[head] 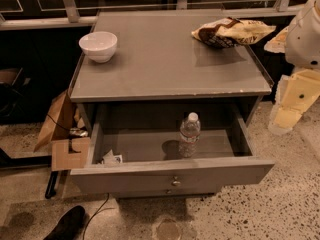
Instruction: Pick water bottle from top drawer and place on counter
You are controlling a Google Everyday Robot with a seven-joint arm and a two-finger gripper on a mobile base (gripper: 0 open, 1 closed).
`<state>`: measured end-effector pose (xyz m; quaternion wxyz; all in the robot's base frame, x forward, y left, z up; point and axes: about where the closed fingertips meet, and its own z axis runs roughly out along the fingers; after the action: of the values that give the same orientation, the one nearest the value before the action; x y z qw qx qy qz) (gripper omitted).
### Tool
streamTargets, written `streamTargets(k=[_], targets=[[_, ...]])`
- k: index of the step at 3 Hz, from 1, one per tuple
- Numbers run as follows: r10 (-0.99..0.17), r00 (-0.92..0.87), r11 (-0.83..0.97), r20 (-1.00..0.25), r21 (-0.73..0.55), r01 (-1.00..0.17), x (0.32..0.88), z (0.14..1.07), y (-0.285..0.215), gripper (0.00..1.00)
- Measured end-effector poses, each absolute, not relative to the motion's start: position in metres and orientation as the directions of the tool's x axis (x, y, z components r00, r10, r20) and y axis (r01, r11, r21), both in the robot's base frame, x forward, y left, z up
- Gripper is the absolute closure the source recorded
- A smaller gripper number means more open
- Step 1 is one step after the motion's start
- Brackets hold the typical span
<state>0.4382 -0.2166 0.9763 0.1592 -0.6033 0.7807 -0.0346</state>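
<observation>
Dim light; bright end effector rightmost

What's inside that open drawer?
A water bottle stands upright in the top drawer, right of middle. A small white crumpled thing lies in the front left corner. The drawer's front wall hides the floor just behind it. The gripper hangs outside, off to the right.

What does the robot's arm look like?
At the right edge, the arm has a smooth, rounded white shell with a small dark dot. Below it, beside the open drawer, the end effector looks blocky and pale yellow. No cables show.
</observation>
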Motion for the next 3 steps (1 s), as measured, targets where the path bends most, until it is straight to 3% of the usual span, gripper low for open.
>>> streamTargets(k=[1,3], targets=[[-0.953,-0.221,0.27,-0.207,-0.246,-0.931,0.4382,0.9763,-0.2166,0.0],[-0.94,-0.223,0.289,-0.258,-0.253,-0.924,0.4367,0.9701,-0.2081,0.42]])
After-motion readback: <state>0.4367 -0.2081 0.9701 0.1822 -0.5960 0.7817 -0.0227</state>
